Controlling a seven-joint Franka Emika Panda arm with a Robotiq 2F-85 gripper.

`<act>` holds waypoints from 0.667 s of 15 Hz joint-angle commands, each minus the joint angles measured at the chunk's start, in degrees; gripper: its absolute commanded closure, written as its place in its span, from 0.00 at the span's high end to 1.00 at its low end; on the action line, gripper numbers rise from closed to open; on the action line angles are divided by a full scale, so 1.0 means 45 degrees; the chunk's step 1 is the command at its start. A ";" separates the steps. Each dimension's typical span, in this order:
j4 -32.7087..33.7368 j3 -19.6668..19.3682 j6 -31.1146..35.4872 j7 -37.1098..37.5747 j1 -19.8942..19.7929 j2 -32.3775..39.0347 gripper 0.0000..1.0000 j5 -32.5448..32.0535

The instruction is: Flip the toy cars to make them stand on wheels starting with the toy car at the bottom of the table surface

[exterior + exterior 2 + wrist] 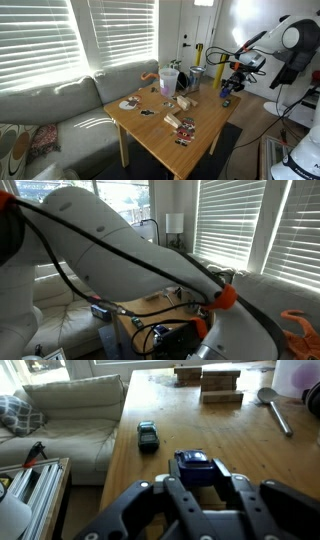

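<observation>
Closest to the wrist camera, the gripper [202, 488] has its jaws half closed, one on each side of the blue toy car [197, 465] at the near edge of the counter [245, 450]. Whether the pads actually press on the car cannot be told. The step in hand looks like the first flip. The next move likely calls for opening the jaws. A second toy car [148, 435] waits further along. No writing or brand is legible on either car.
</observation>
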 commanded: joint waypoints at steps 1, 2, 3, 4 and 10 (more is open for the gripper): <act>-0.1266 -0.0242 0.1788 0.0155 0.0825 -0.1633 0.12 -0.0746; -0.1442 -0.0186 0.2204 0.0181 0.0955 -0.1872 0.12 -0.0884; -0.1643 -0.0109 0.2567 0.0202 0.1059 -0.2102 0.12 -0.0952; -0.1824 -0.0041 0.2893 0.0215 0.1158 -0.2322 0.12 -0.1026; -0.2680 0.0290 0.4166 0.0336 0.1471 -0.3650 0.12 -0.1454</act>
